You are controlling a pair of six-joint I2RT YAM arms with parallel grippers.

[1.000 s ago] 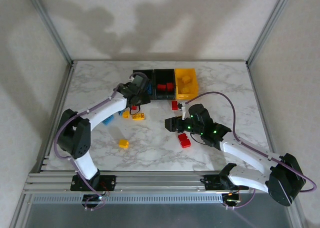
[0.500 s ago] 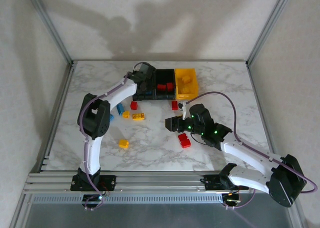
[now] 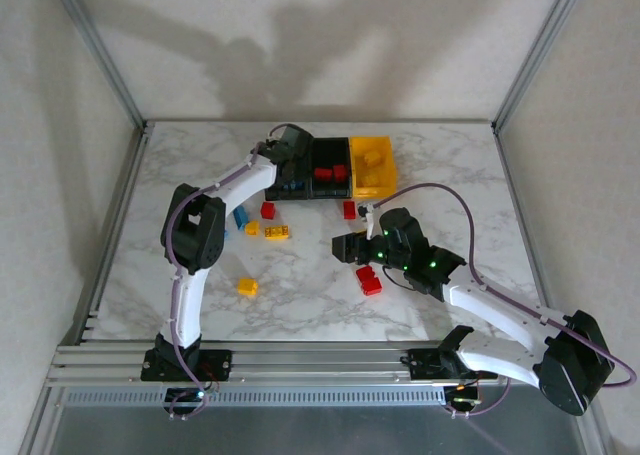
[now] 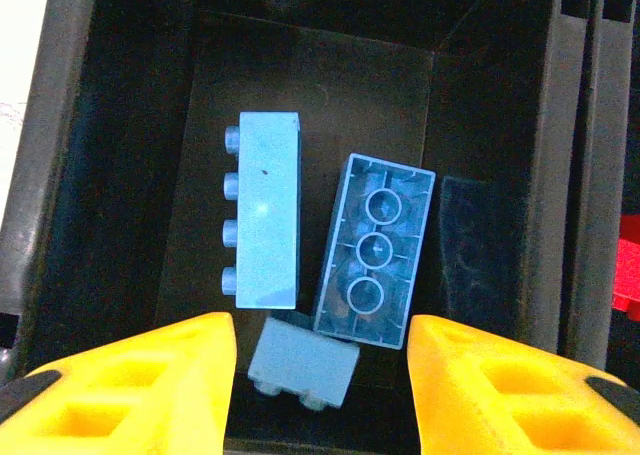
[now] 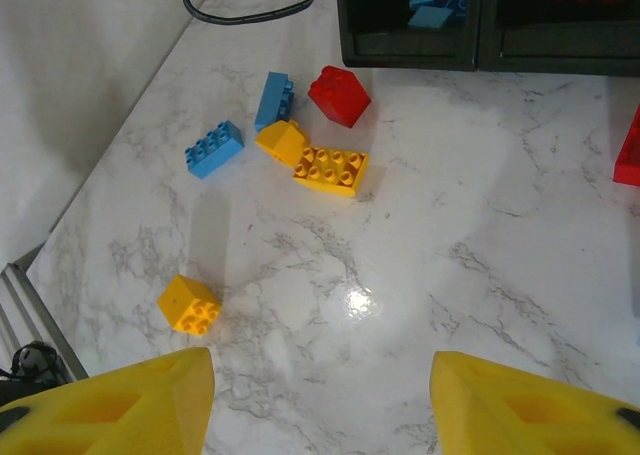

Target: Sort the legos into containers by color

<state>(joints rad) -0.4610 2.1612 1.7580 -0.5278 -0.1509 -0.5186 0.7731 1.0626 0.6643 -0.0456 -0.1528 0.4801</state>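
I see my left arm (image 3: 238, 181) and right arm (image 3: 500, 315) built alike: white tubular links, black rounded joint housings. A purple cable (image 3: 432, 184) trails back from each wrist. Green lights (image 3: 385, 254) dot the black housing behind the right gripper (image 3: 337, 247). The fingers (image 4: 130, 395) are blocky yellow plastic.

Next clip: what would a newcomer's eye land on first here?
The left claw hangs open over the leftmost black bin, where blue bricks lie jumbled. On the marble table nearby, loose yellow, red and blue bricks lie unsorted, the right claw open close by.
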